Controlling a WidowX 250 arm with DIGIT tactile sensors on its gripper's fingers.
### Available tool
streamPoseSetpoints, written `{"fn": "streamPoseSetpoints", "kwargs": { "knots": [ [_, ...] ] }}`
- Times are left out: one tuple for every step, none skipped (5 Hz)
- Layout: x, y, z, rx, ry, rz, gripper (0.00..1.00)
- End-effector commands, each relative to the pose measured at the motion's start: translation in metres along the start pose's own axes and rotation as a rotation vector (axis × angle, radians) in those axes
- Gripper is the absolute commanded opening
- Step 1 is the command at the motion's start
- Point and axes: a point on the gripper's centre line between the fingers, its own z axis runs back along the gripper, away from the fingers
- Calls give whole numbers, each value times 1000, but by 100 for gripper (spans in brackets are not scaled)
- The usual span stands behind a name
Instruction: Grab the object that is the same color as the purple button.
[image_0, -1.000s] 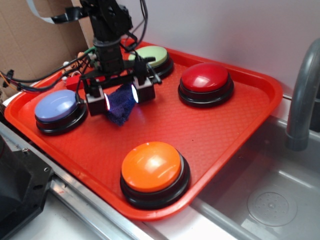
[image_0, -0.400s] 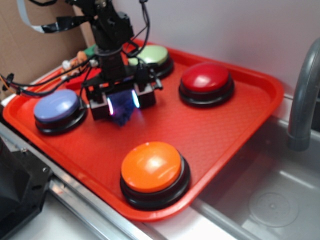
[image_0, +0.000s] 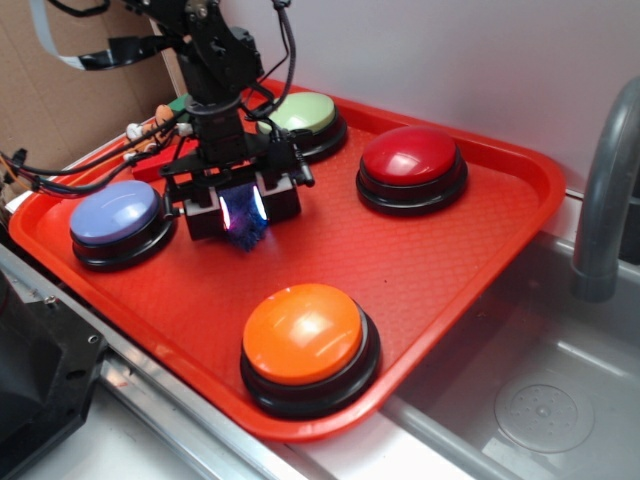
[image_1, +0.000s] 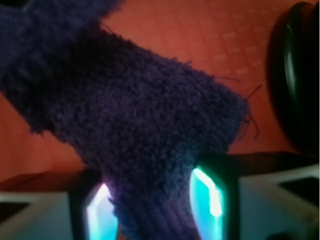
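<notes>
The dark purple-blue fuzzy rag sits between the two lit fingers of my gripper, just above the red tray. In the wrist view the rag fills most of the picture and is pinched between the glowing pads. My gripper is shut on the rag. The purple button, with a pale lavender-blue dome and black base, stands on the tray just left of the gripper.
On the tray also stand an orange button at the front, a red button at the back right and a pale green button behind the arm. A grey faucet and a sink are to the right.
The fingers have closed in on the rag, squeezing it narrower. The gripper has sunk slightly with the rag between its fingers.
</notes>
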Motion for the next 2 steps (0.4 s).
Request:
{"fn": "streamPoseSetpoints", "kwargs": {
  "knots": [
    [12,5,19,-65,-54,-74,0],
    [16,4,35,-62,-55,-165,0]
  ]
}}
